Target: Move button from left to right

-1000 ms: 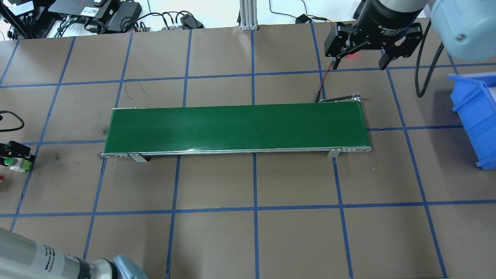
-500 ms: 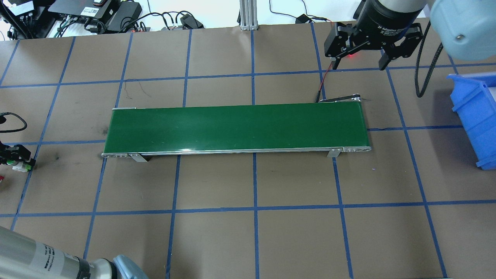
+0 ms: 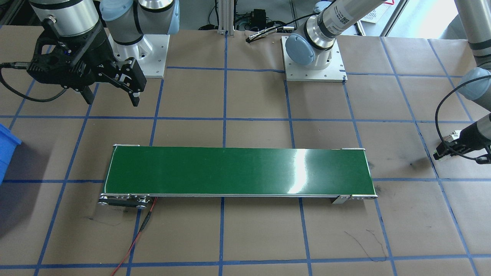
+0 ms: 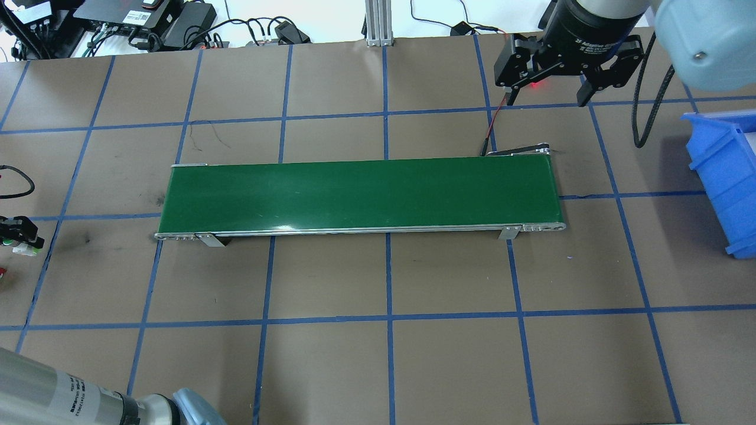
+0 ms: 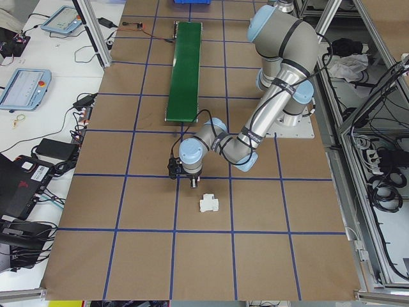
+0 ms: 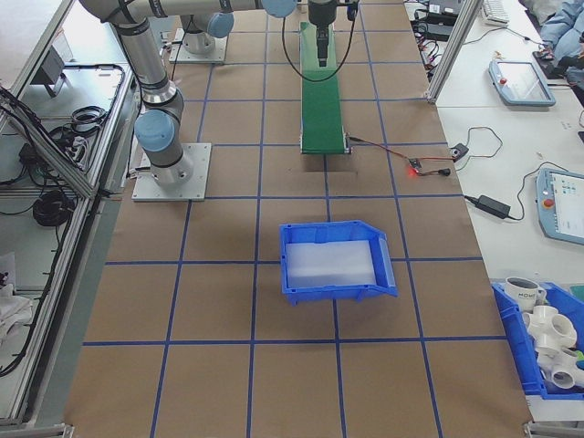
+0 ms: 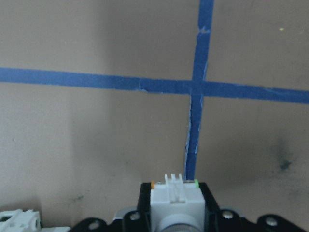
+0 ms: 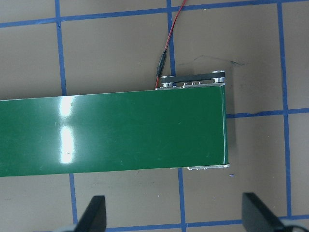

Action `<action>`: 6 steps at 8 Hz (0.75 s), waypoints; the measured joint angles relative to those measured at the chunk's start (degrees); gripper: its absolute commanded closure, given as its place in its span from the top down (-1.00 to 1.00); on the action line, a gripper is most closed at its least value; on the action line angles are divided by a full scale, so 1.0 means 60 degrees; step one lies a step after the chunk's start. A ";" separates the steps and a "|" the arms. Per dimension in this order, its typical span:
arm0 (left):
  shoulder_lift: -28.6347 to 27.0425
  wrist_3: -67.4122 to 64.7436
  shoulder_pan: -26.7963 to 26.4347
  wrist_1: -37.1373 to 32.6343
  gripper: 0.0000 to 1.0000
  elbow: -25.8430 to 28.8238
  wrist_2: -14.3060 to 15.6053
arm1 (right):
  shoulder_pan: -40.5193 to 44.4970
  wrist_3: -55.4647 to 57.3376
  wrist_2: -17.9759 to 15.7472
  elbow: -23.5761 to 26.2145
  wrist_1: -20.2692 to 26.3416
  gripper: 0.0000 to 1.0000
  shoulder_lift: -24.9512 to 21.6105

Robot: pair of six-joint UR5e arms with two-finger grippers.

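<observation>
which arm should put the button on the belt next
Left, probably. Its gripper is already shut on the button, off the belt's left end. The right gripper hangs open and empty high above the belt's other end.

A green conveyor belt (image 4: 360, 195) lies across the middle of the brown desk (image 4: 390, 354), which is gridded with blue tape, well apart from either set of jaws. A blue bin (image 6: 336, 260) sits beyond the right jaws. A white breaker block (image 5: 208, 203) lies near the left jaws.

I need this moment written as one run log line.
left gripper: shut on button, off belt's left end | right gripper: open, empty, above conveyor belt right end | blue bin: empty
</observation>
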 measured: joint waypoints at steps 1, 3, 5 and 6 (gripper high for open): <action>0.0364 0.0015 -0.0131 -0.0071 -1.00 0.0015 -0.0001 | -0.0003 0.0000 0.0000 0.0000 -0.0006 1.00 0.0010; 0.1621 -0.0014 -0.0817 -0.0725 -1.00 0.0010 0.0045 | -0.0014 0.0000 -0.0001 0.0004 -0.0011 1.00 0.0012; 0.2600 -0.0479 -0.1842 -0.1530 -1.00 0.0022 0.0080 | -0.0021 0.0000 -0.0043 0.0001 0.0012 1.00 -0.0004; 0.2881 -0.1000 -0.2518 -0.1703 -1.00 0.0018 0.0155 | -0.0030 0.0000 -0.0032 0.0000 0.0012 1.00 -0.0008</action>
